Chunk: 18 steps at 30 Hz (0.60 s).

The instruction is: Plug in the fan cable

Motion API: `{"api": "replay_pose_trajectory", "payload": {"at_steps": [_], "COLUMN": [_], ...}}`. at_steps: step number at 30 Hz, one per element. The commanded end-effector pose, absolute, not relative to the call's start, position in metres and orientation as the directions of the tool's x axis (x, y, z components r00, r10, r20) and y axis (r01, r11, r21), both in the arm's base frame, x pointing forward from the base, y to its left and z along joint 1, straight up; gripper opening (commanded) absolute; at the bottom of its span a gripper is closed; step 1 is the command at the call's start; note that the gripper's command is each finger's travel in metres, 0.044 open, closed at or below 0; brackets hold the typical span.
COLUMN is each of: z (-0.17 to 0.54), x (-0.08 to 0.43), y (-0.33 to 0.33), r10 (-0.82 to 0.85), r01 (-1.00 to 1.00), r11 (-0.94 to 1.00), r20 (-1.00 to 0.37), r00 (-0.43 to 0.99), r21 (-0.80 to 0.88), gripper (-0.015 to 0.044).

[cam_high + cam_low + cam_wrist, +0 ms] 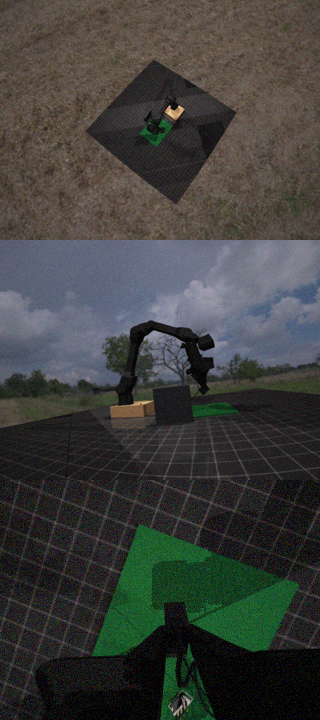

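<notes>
The green board (155,141) (219,408) (131,550) lies flat under my arm. My gripper (204,390) (176,630) points down well above it, shut on the black plug (175,613), which shows at the fingertips in the wrist view. The dark cable (196,391) (181,678) hangs in a loop from behind the fingers. A small pale part with thin pins, looking like the fan header (180,703), shows low in the wrist view between the finger bodies, apart from the plug. The plug's underside and pin alignment are hidden.
A dark upright block (147,115) (173,405) stands beside the board. The arm's base stands on a wooden block (178,113) (127,411). All rests on a dark gridded surface (180,165) (206,446) (45,570) crossed by shadows.
</notes>
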<state>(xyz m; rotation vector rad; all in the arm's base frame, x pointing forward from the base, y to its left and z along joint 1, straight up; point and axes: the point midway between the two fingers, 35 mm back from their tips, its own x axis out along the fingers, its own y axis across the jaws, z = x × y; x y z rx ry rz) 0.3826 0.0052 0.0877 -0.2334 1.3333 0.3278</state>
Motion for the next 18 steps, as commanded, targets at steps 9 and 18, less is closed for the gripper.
{"api": "replay_pose_trajectory", "payload": {"at_steps": [9, 18], "z": [0.083, 0.078], "x": [0.390, 0.393], "y": [0.003, 0.001], "r10": [0.150, 0.181], "r01": [-0.342, -0.333], "r11": [0.939, 0.942], "r20": [-0.938, -0.906], "r00": [0.311, 0.383], "r21": [0.037, 0.047], "gripper": [0.0000, 0.0000]}}
